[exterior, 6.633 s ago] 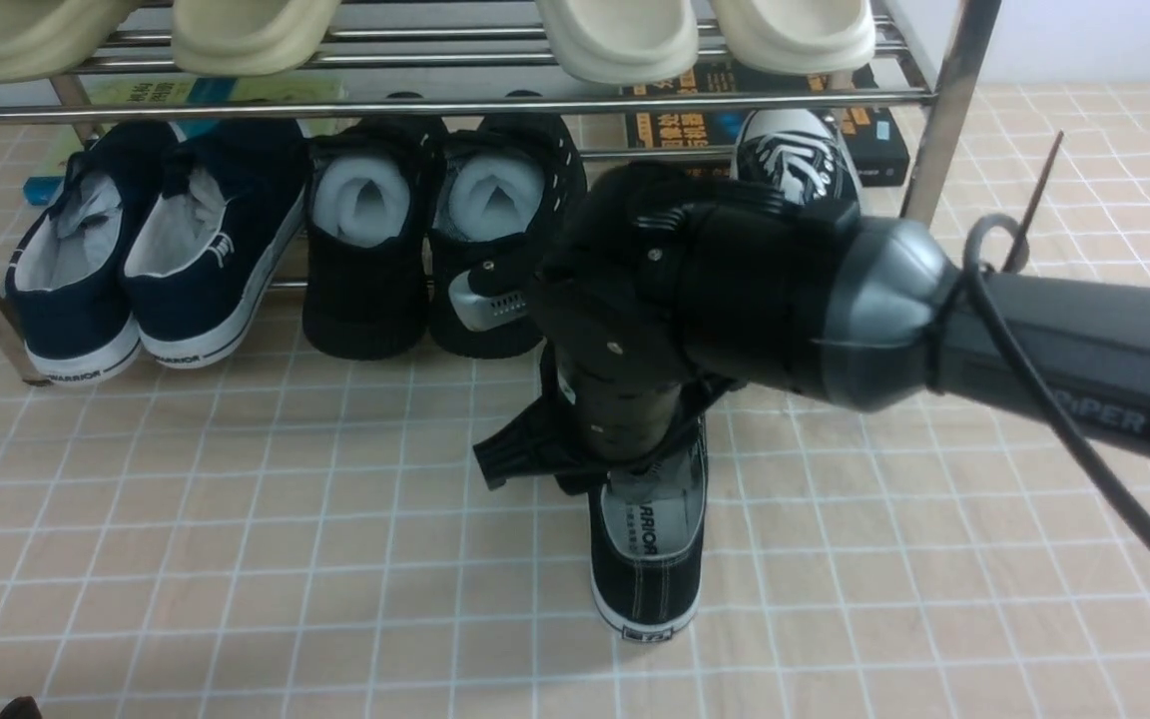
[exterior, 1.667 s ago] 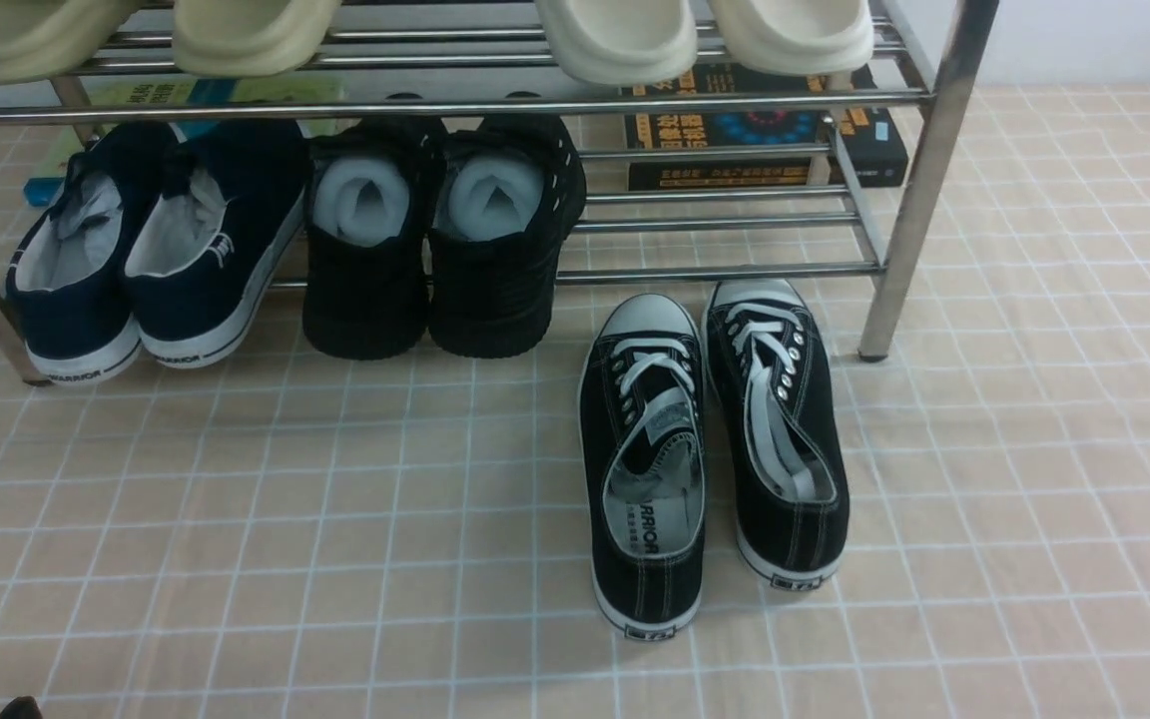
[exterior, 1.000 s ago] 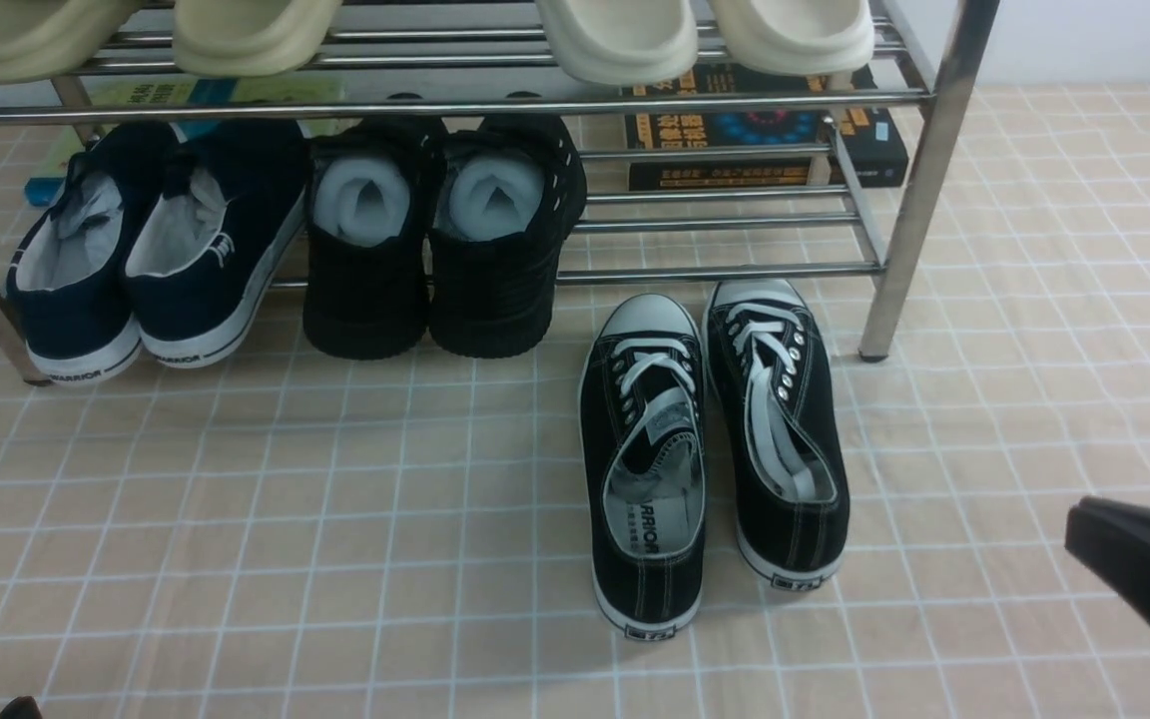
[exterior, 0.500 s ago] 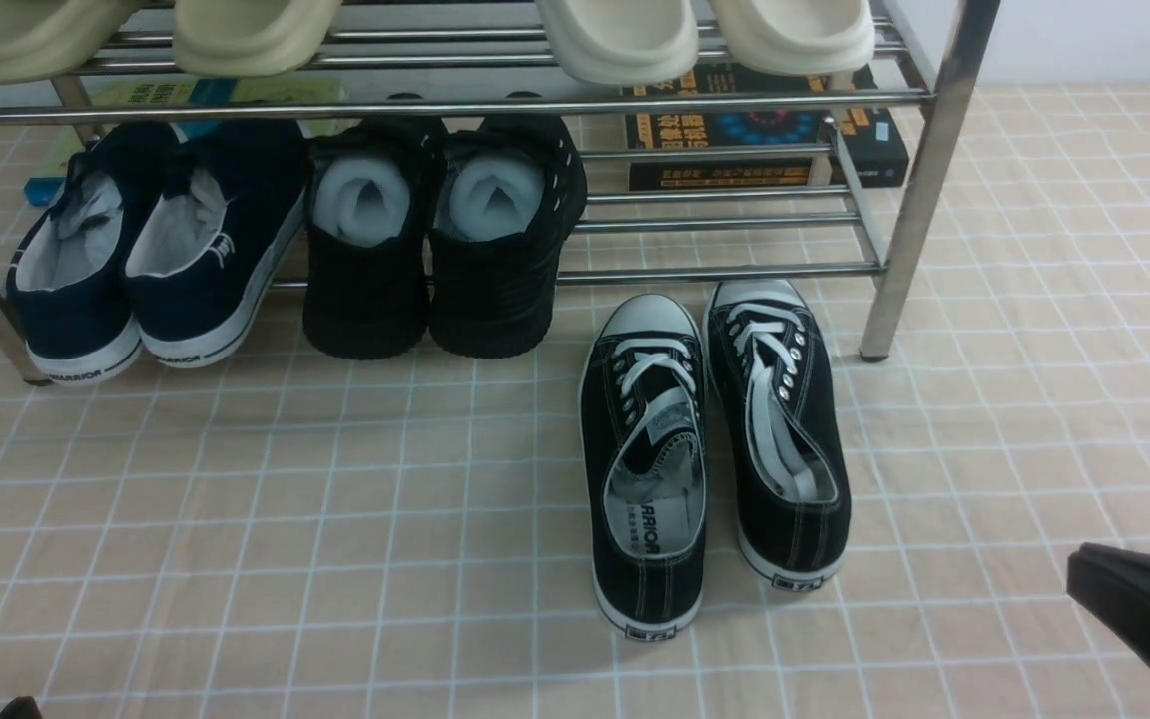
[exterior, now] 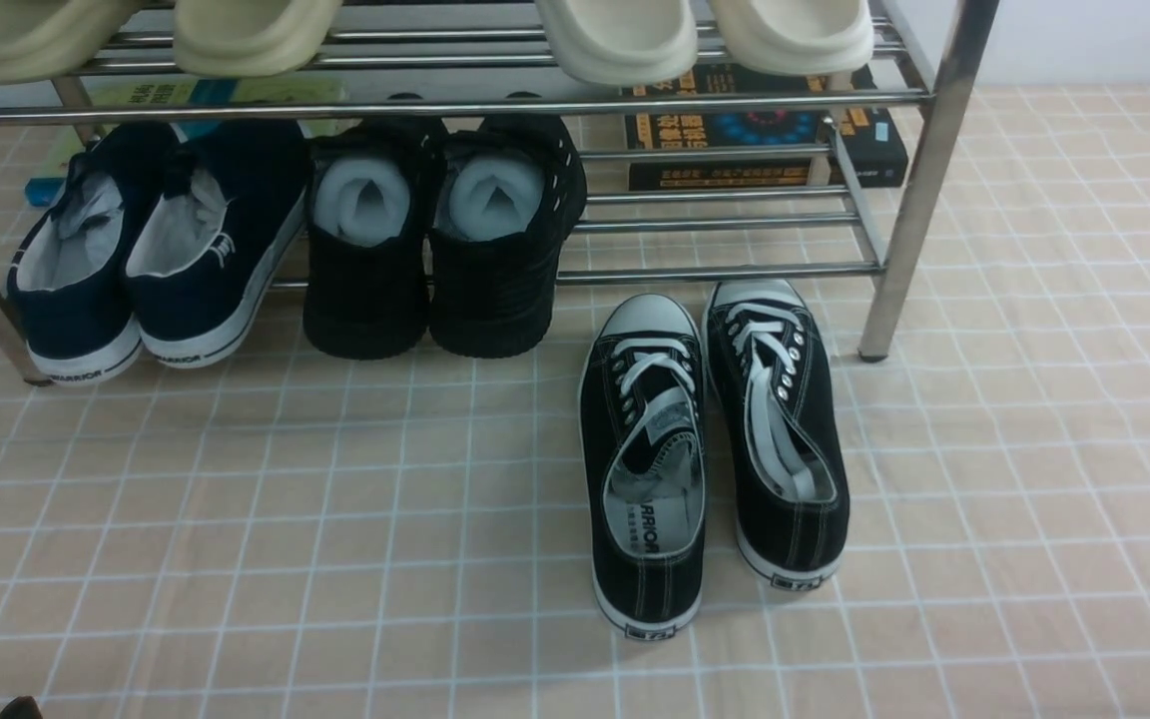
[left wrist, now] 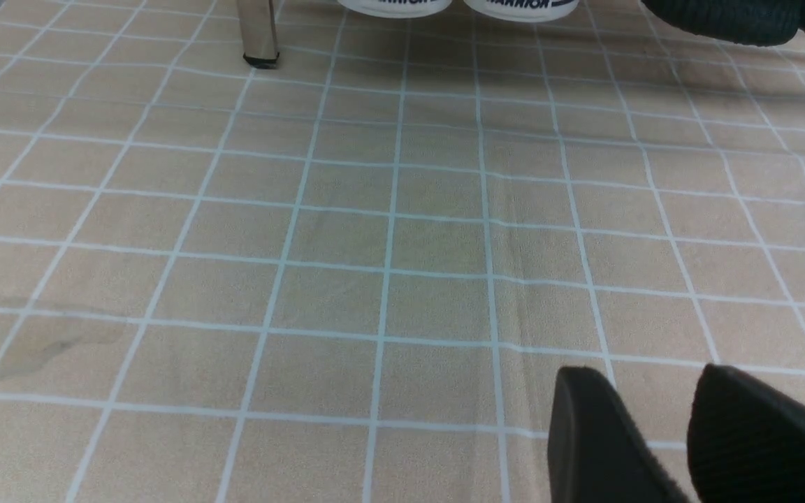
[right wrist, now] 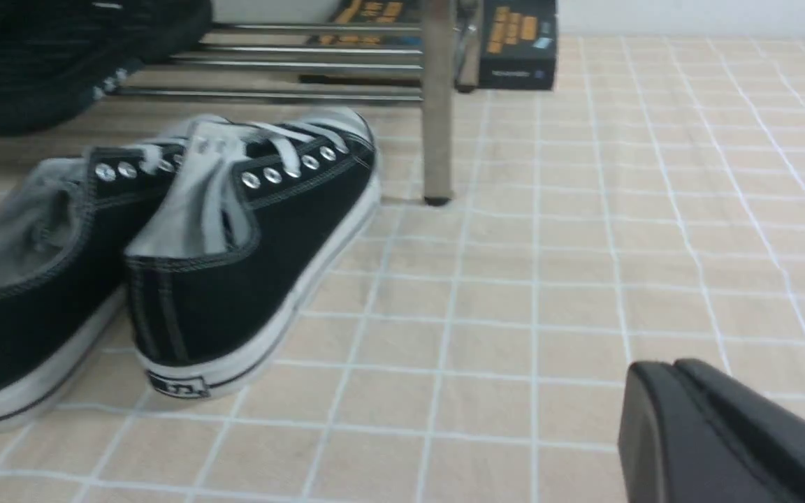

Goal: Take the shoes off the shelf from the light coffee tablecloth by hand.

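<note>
Although only the left gripper's fingertips show in the front view, each wrist camera catches its own gripper low over the tablecloth [exterior: 236, 519]. Nearest, the left gripper [left wrist: 643, 447] hangs with a gap between its two dark fingers, parted and holding nothing. On the other side, the right gripper [right wrist: 675, 419] has its fingers pressed together, clenched on nothing, well apart from the heels of the shoes [exterior: 715, 449].

Further out, that pair of black lace-up sneakers lies side by side on the cloth, heels toward the robot, white toe caps just beside the lower front rail of the shelf [exterior: 919, 200] and off it. By that look the job seems done.

Such canvas shoes are probably light, with soft sides that fold under a pinch and a stiffer rubber sole. The heel rim or collar, open and facing this way, looks the best hold; loose laces could snag on a rail.

Beyond, navy slip-ons [exterior: 136, 250] and black shoes [exterior: 435, 240] sit on the lower rails.
</note>
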Motion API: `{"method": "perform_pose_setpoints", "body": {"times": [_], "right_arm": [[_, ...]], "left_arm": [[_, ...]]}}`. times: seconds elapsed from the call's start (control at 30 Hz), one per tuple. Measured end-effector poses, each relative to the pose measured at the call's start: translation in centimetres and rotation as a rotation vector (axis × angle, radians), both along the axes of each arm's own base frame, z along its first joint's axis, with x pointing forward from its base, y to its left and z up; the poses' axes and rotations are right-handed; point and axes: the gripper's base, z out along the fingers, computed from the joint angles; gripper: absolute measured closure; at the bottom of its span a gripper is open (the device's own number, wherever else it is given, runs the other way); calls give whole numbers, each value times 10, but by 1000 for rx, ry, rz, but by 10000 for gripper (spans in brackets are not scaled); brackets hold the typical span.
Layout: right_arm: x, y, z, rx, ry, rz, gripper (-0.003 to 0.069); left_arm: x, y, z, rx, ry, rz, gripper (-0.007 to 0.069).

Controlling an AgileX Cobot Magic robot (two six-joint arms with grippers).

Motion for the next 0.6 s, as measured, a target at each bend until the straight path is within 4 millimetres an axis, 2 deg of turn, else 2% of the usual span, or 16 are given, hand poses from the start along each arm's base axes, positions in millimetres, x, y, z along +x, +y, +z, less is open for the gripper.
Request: {"method": "perform_pose_setpoints", "body": {"times": [0.1, 0.23, 0.6], "right_arm": [[-2, -3, -9, -5, 58, -57, 638], [-3, -6, -11, -6, 101, -114, 633], [-3, -5, -11, -8, 108, -92, 626]], "left_arm": [[0, 0, 0, 0, -1, 0, 384], [0, 0, 0, 0, -1, 0, 384], [0, 0, 0, 0, -1, 0, 384]]}}
